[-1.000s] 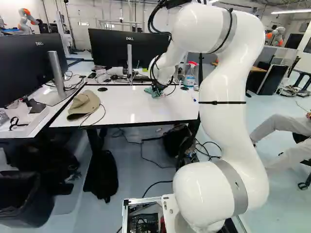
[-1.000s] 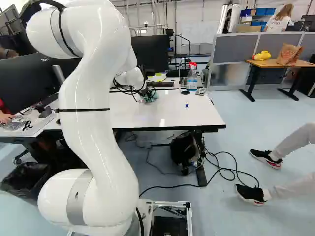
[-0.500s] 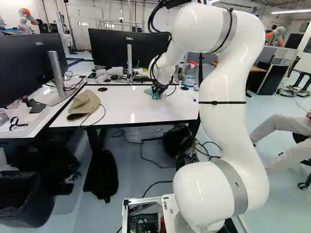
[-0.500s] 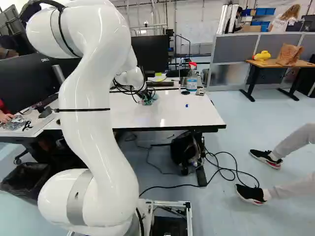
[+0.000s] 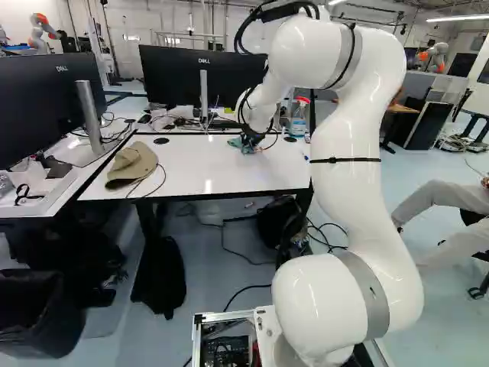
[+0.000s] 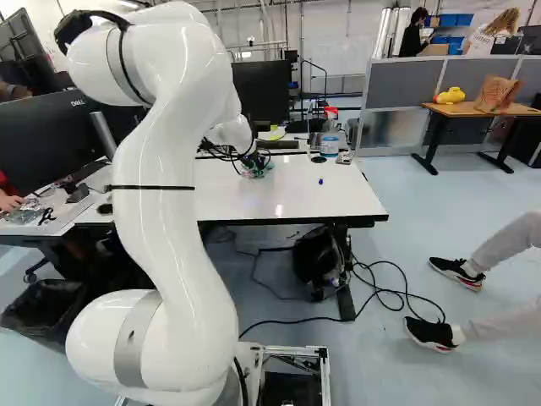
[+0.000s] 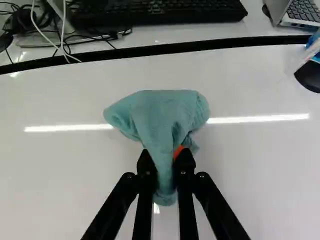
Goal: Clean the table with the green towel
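Observation:
At the far side of the white table (image 5: 191,172), my gripper (image 5: 250,139) points down in the left base view, with the green towel (image 5: 234,143) bunched under it. The wrist view shows my gripper (image 7: 165,162) shut on the towel (image 7: 162,112), which is pinched from both sides between the fingertips. Its folded bulk spreads ahead of the fingers, over the tabletop. A bit of orange pad (image 7: 178,151) shows beside the cloth.
A beige cap (image 5: 132,165) lies at the table's left. Past the towel are a keyboard (image 7: 160,11) and a monitor (image 5: 202,76); a spray bottle (image 6: 330,135) stands to the right. A small blue object (image 6: 320,181) lies on the table. Another robot (image 5: 42,30) stands far back.
My upper arm has swung left in the left base view and right in the right one. The gripper and held towel have shifted only slightly over the table. The base has stayed put.

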